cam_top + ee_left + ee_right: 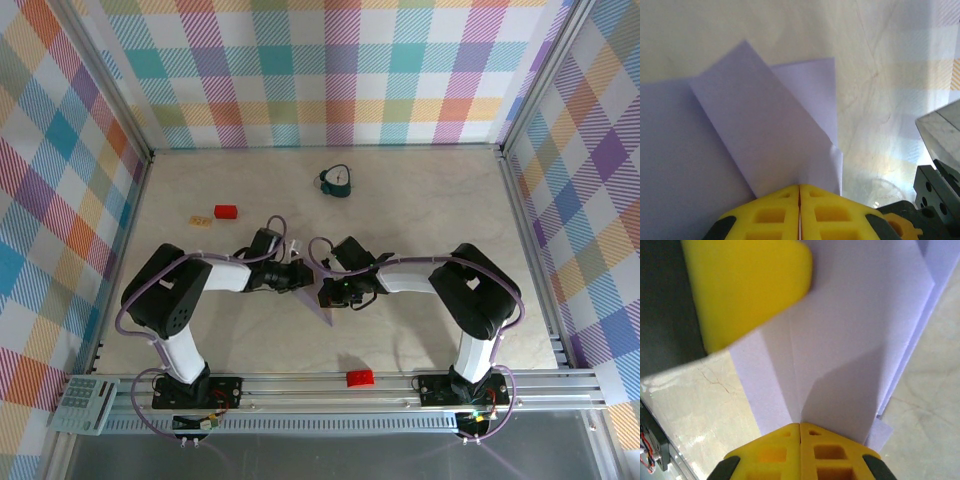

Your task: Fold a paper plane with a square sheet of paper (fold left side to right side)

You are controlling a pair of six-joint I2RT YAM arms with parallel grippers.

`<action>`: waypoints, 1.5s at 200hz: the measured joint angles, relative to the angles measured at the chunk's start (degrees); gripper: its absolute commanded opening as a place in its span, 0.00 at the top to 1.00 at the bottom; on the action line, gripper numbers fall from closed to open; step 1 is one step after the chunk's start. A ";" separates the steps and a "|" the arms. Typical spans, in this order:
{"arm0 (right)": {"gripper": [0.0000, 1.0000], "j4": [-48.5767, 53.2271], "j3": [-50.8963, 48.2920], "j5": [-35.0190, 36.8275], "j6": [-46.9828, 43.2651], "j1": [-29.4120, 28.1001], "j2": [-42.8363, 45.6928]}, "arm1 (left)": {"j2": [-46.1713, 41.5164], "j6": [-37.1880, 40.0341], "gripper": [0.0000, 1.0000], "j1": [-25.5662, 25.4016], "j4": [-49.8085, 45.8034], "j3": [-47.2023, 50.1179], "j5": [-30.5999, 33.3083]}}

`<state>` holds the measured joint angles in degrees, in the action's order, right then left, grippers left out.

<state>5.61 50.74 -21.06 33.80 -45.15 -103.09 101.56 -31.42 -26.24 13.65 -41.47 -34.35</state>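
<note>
Right gripper (800, 426) atop partly covered paper plane (850, 330)

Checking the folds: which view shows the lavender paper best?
Left wrist view: the lavender paper lies large, an angled folded flap sharp-edged over a lower layer. The right wrist view shows a centre crease and stacked edges, cropped closer. In the top view it is a small, mostly covered sliver.

Robot lab test booth. Bright checked walls (340, 70) all round, pale tabletop (430, 210), robot arms (170, 300) bolted to metal rail (320, 384).
</note>
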 measured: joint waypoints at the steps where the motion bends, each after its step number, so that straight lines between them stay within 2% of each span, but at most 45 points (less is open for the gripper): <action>1: 1.00 -0.04 0.00 0.07 0.00 0.00 0.00 | 0.04 0.04 0.91 0.07 0.00 -0.04 -0.04; 49: 1.00 -1.27 -0.44 1.42 0.02 0.00 0.02 | 3.34 3.91 0.90 4.68 -3.56 -5.66 -0.76; 80: 1.00 -1.86 -0.87 1.31 0.02 0.00 0.15 | 5.73 6.23 0.90 7.56 -6.36 -10.12 0.52; 118: 1.00 -1.90 -1.40 0.90 0.04 0.00 0.94 | 6.62 8.96 0.90 8.83 -9.33 -13.33 3.32; 138: 1.00 -1.99 -2.03 1.11 0.04 0.00 1.57 | 5.18 9.79 0.90 10.03 -9.53 -13.11 5.84; 158: 1.00 -2.12 -3.67 1.81 0.04 0.00 3.15 | -0.09 9.86 0.90 10.27 -9.97 -10.38 7.15; 185: 1.00 -1.73 -4.31 2.45 -0.09 0.00 3.98 | -8.83 9.64 0.90 8.46 -10.27 -5.68 6.93; 206: 1.00 -1.68 -4.31 2.60 -0.24 0.00 4.04 | -11.98 8.68 0.90 4.24 -9.33 -2.75 4.98; 251: 1.00 -1.68 -4.31 2.64 -0.42 0.00 4.04 | -10.93 6.23 0.91 -4.15 -4.96 0.63 2.67; 300: 1.00 -1.68 -4.31 2.64 -0.42 0.00 4.04 | -5.66 5.53 0.91 -4.76 -1.16 0.42 2.45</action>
<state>3.92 46.44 -18.41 33.39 -45.15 -99.04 95.90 -25.89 -31.00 12.49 -41.06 -31.90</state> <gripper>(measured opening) 0.049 0.087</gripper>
